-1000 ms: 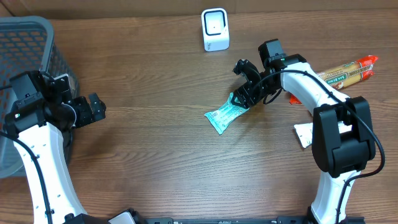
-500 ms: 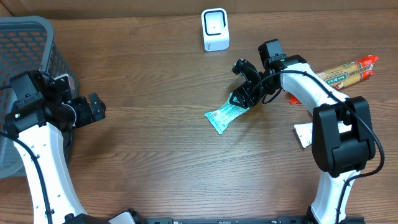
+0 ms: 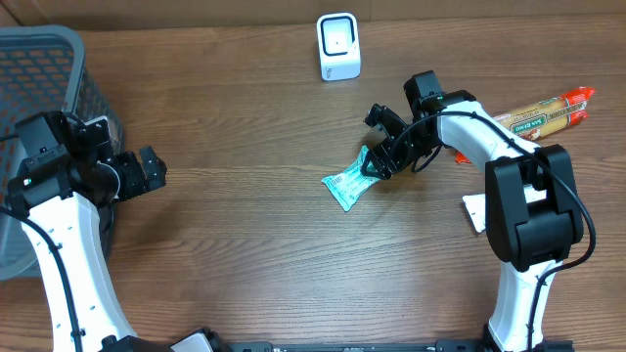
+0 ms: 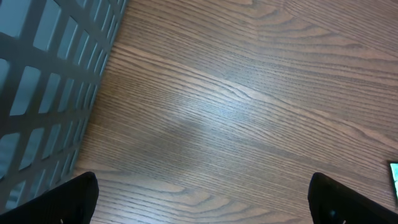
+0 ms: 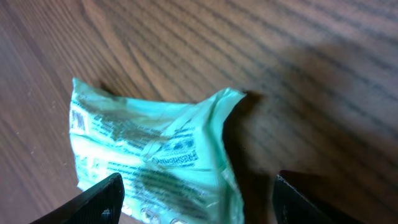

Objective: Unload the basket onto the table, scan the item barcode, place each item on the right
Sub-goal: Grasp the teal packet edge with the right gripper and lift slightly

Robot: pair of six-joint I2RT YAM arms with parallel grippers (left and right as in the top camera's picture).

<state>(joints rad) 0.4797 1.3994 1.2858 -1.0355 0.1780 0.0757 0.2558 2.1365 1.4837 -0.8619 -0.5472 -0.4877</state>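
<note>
Where right pincer (image 5: 198, 202) gapes over green packet (image 5: 149, 149), left pincer (image 4: 202, 202) wide beside grey basket (image 3: 49, 49), contents unclear.

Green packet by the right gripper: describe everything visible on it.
The green packet is a small mint-green pouch of thin crinkled film with dark print. It lies flat on the wooden table, one corner curled up. The right gripper hangs over one end, jaws open either side; contact cannot be told. A barcode is visible.
</note>
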